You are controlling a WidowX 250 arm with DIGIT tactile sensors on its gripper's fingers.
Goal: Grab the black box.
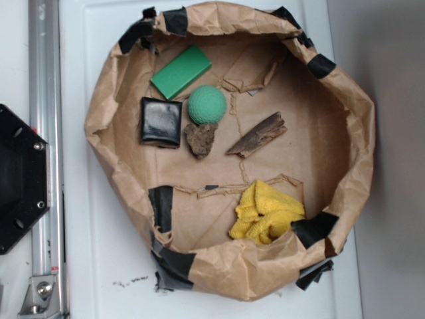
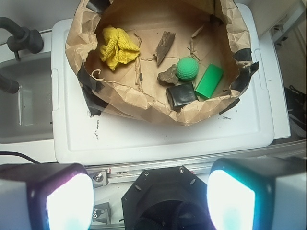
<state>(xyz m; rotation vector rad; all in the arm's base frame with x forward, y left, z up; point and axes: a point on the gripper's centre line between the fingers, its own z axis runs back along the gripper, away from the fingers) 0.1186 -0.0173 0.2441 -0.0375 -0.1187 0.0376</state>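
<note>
Black box [image 1: 161, 121]: small, flat, glossy, nearly square, rounded edges. Lies on the floor of a crumpled brown paper nest [image 1: 345, 100], left of centre in the exterior view, close under the near wall in the wrist view.

Neighbours: green ball [image 1: 207, 104] just beside its right edge; green block [image 1: 180, 71] above, its corner touching the box or nearly so; brown bark lump [image 1: 200, 139] at its lower right corner, touching or nearly so, which cannot be told. Long bark strip [image 1: 257, 135] and yellow cloth [image 1: 267, 212] lie well apart from it.

Gripper [image 2: 151, 203]: seen only in the wrist view, two pale fingers [image 2: 57, 201] at the bottom corners, spread wide, nothing between them. It hangs high, outside the nest, over the black hexagonal plate [image 1: 20, 179] and rail [image 1: 43, 80].

Risks, as judged: the box sits low against the paper, so the fingers may slide over its glossy top or snag the paper floor. A wide descent could knock the ball rolling or pinch the bark lump along with the box. The raised, taped paper rim stands between gripper and box and may catch the fingers on approach.

Views compared: the exterior view gives the full layout from above, with the wider gaps between objects plain, but no gripper. The wrist view shows the gripper's spread and the nest wall partly hiding the box's near edge.
</note>
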